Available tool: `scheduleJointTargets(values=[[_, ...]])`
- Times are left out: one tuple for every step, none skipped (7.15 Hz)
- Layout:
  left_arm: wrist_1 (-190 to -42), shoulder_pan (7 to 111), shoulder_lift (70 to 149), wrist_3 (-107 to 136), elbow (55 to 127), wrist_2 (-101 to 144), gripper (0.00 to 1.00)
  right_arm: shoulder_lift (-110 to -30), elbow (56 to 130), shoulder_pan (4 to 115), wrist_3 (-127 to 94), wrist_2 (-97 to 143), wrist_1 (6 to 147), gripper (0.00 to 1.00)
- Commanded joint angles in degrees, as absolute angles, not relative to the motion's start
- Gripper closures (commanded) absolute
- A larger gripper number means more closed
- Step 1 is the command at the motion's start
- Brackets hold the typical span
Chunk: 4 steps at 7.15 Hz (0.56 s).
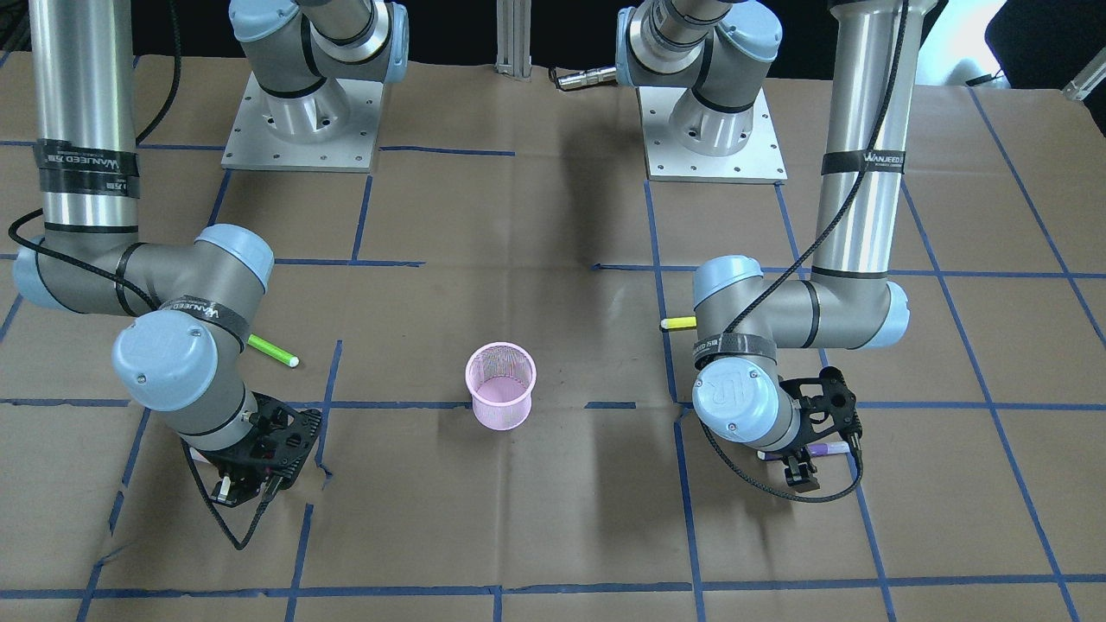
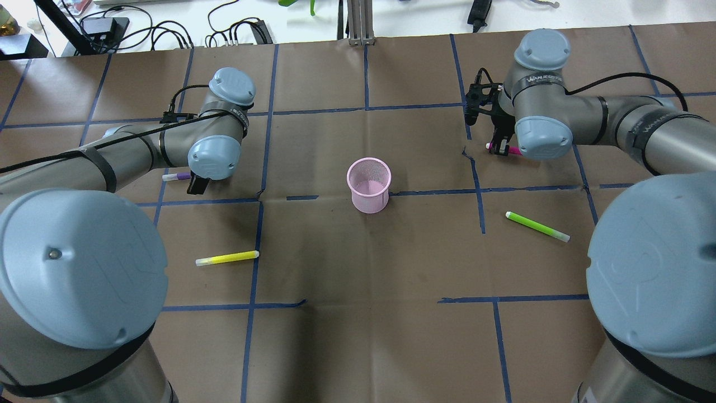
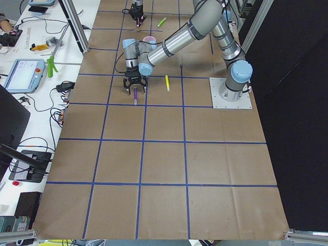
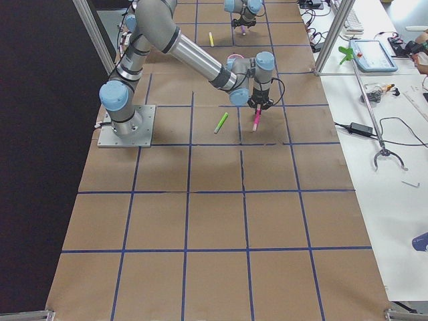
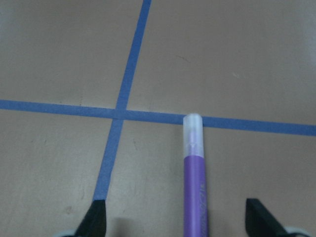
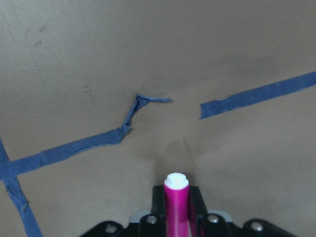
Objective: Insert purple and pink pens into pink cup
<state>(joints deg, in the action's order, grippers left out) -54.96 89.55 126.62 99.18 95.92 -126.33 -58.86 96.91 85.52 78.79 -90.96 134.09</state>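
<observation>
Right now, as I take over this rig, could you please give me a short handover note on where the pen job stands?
Left gripper: open and low over the table, with a finger on either side of the purple pen, which lies flat and is not gripped.
Right gripper: shut on the pink pen. I cannot tell whether the pen is clear of the table.
Pink cup: upright in mid-table and empty.
Done: one pen grasped, none in the cup.
Left: close on the purple pen, then carry both pens to the cup and insert them. The yellow pen and green pen are not part of the job.
</observation>
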Motion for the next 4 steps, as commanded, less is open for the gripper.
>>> scheduleJointTargets(values=[[-54.49,89.47,126.56,98.62,95.98,-126.39,0.01,-62.55,94.41,85.60,78.75,-85.48,133.51,0.91],[-54.58,89.47,126.65,97.92,95.98,-126.47,0.03,-65.01,94.83,85.61,78.58,-79.77,133.42,0.91],[-54.58,89.47,126.65,97.82,95.98,-126.47,0.08,-69.04,95.36,85.69,78.40,-75.45,133.33,0.91],[-54.58,89.47,126.82,97.82,96.06,-126.39,0.13,-73.17,96.93,86.22,75.88,-69.15,133.33,0.91]])
